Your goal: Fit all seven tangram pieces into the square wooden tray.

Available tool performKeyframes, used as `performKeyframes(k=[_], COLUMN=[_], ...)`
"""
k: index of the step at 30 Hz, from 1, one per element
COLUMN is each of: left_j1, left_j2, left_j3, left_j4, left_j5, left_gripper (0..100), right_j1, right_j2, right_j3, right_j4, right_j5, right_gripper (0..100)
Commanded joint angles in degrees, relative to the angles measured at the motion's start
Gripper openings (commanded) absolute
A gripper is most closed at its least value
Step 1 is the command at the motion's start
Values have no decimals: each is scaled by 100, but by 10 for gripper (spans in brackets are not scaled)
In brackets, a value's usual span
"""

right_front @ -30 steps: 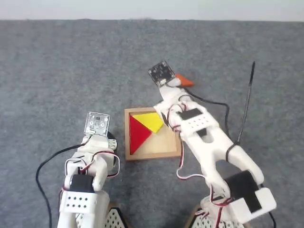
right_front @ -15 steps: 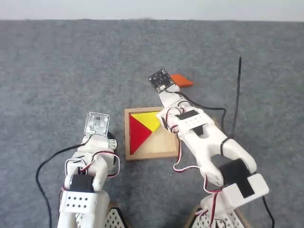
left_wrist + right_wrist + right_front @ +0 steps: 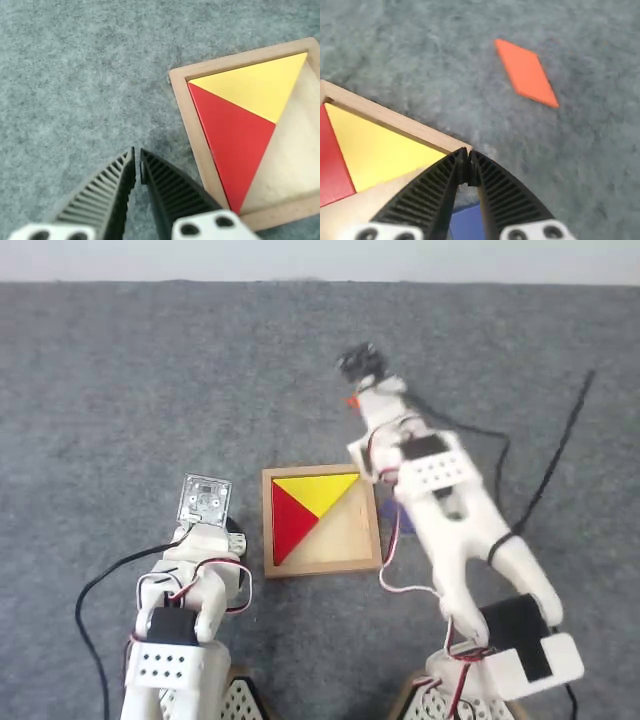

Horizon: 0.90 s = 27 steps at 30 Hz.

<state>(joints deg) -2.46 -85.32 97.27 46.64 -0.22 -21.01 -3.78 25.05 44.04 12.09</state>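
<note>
The square wooden tray [image 3: 268,540] lies mid-table with a red triangle [image 3: 290,520] and a yellow triangle [image 3: 318,490] flat inside it. My right gripper [image 3: 468,154] is shut and empty, its tips at the tray's far right corner [image 3: 395,122]. On the cloth beyond it lies an orange parallelogram [image 3: 526,73]. A blue piece [image 3: 465,222] shows under the right fingers, beside the tray's right edge [image 3: 396,518]. My left gripper [image 3: 137,152] is shut and empty over the cloth, just left of the tray [image 3: 192,130].
Grey cloth covers the whole table. The right arm [image 3: 440,500] stretches along the tray's right side, with its cable [image 3: 545,475] looping off to the right. The left arm [image 3: 195,570] stands at the tray's near left.
The right arm has swung off the tray to the right and farther away. The yellow triangle now shows whole along the tray's far edge. The left arm has not moved.
</note>
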Motion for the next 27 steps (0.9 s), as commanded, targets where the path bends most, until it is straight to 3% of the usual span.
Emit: performKeyframes(k=[1,4,12,27], left_j1=[-26,-26,-26,-26], left_j2=[-70,-70,-70,-70], left_j3=[-48,-48,-48,-48], left_j4=[9,9,9,9], left_j5=[18,18,18,18], left_gripper=[14,14,14,14], right_j1=[48,84,101,330], right_j2=[242,910,2747,5174], right_j3=[-1310,-1749,-2989,-5336], right_j4=[725,576,233,303], right_j5=[457,738,1503,1512], right_gripper=[10,32,302,310])
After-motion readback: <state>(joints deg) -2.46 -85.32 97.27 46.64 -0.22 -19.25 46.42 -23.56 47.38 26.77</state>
